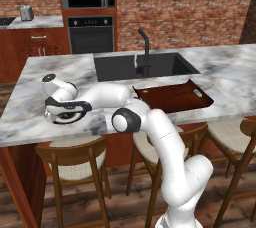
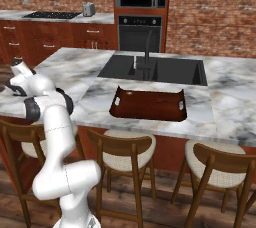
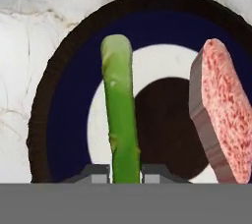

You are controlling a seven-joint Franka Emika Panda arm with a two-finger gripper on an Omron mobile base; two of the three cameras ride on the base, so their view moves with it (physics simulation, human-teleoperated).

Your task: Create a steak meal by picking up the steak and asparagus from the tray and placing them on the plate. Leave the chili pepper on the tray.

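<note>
The fingers [image 3: 125, 173] are pinching the asparagus [image 3: 120, 110], a smooth, slightly knobbly green stalk with a rounded tip, right over the plate [image 3: 74, 95]. The plate is round and glossy: dark rim, navy band, white ring, dark centre. On it, beside the stalk, lies the steak [image 3: 221, 110], a thick oval slab, mottled pink on top with a darker greyish edge. The plate sits near the left front edge of the veined marble countertop [image 1: 50, 67]. The reddish-brown tray [image 1: 172, 97], rectangular with a low rim, rests at the front edge, just before the black sink [image 1: 145, 64].
</note>
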